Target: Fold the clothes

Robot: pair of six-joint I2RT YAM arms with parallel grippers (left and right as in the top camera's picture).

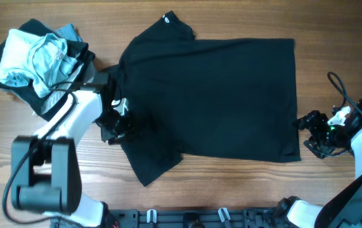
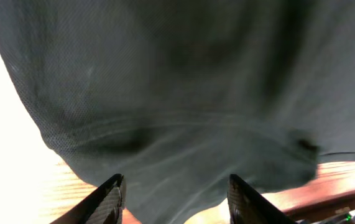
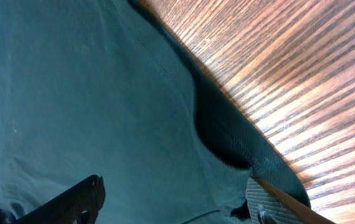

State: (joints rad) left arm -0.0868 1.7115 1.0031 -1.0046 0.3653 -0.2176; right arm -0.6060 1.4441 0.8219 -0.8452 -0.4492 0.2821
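Inspecting the station, we find the large plain black short-sleeved T-shirt (image 1: 219, 95) spread out on the brown wooden table (image 1: 231, 190), lying between the two pincers. The left pincer (image 2: 176, 200) stands half open at the collar end, with black fabric ahead of it and between its fingers (image 2: 110, 198). The right pincer (image 3: 174, 205) is wide, with the stitched hem passing between its fingers. A heap of pale blue and black garments (image 1: 35, 57) lies on the left pincer's side, away from the shirt.
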